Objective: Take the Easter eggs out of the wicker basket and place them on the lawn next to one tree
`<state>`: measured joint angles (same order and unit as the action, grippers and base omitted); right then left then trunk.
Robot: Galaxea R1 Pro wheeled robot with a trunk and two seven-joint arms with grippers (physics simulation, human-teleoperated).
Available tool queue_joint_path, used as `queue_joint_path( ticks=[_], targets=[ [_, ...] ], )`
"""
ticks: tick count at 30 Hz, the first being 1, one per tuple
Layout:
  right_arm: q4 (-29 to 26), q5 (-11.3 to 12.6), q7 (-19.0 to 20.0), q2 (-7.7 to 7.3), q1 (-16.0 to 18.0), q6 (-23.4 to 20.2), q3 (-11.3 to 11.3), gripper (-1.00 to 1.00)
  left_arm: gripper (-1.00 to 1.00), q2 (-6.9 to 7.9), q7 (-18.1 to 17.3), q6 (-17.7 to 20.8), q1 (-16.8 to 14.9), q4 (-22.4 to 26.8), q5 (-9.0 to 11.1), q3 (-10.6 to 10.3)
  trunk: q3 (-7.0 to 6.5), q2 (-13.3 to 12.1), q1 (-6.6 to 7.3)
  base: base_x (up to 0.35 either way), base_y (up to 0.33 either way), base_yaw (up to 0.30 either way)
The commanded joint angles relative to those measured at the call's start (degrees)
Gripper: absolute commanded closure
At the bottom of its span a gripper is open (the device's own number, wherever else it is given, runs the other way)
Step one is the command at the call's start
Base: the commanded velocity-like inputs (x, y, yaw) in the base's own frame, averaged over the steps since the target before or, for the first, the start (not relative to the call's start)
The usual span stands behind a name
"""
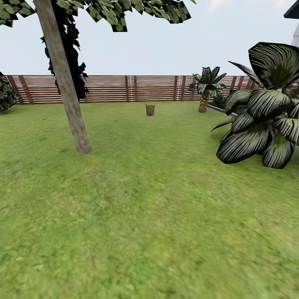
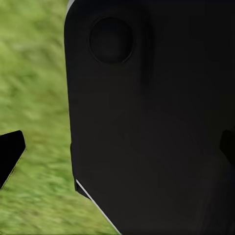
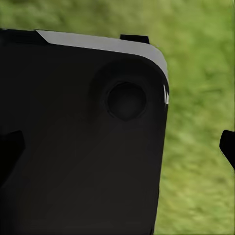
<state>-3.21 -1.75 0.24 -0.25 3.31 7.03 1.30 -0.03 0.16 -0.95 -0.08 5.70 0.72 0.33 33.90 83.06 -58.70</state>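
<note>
Green lawn (image 1: 149, 216) spread across the head view, bounded at the back by a brown slatted fence (image 1: 108, 88) under a pale sky. No writing or label could be read on anything.

One container was in sight: the wicker basket (image 1: 150, 109) stood upright on the grass just short of the fence, far ahead of both arms and well apart from everything else. It was too small and distant to tell what lay inside it, and no eggs could be made out.

A pale, mottled tree (image 1: 66, 87) leaned on the left side of the lawn, nearer than the basket, with dark leaves hanging overhead. A large dark striped-leaf plant (image 1: 261, 124) sat at the right, and a small palm (image 1: 205, 89) stood by the fence beyond it. A dark bush (image 1: 6, 93) showed at the far left edge.

In the left wrist view, the left gripper (image 2: 122, 149) showed two dark fingertips (image 2: 11, 151) set far apart at opposite edges of the picture, holding nothing; a black body panel of the robot (image 2: 156, 122) lay just past them, with blurred grass beside it. In the right wrist view, the right gripper (image 3: 120, 147) was spread just as wide and held nothing, one fingertip (image 3: 228, 147) over the grass and the other dim against a black panel (image 3: 78, 147) with a round recess.
</note>
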Motion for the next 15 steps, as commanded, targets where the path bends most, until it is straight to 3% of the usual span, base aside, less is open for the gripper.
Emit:
queue_joint_path(
  ticks=[1, 15],
  targets=[
    [0.05, -0.18, 0.02, 0.00, 0.03, 0.18, 0.10, -1.00, -1.00, -0.03, 0.02, -0.10, -0.01, 0.01, 0.07, 0.02, 0.05, 0.02, -0.03, 0.303, 0.099, 0.000],
    [0.05, -0.18, 0.02, -0.18, 0.03, 0.17, 0.10, -1.00, -1.00, -0.04, 0.02, -0.10, -0.01, 0.01, 0.07, 0.02, 0.05, 0.02, -0.03, 0.303, 0.099, 0.000]
  ],
)
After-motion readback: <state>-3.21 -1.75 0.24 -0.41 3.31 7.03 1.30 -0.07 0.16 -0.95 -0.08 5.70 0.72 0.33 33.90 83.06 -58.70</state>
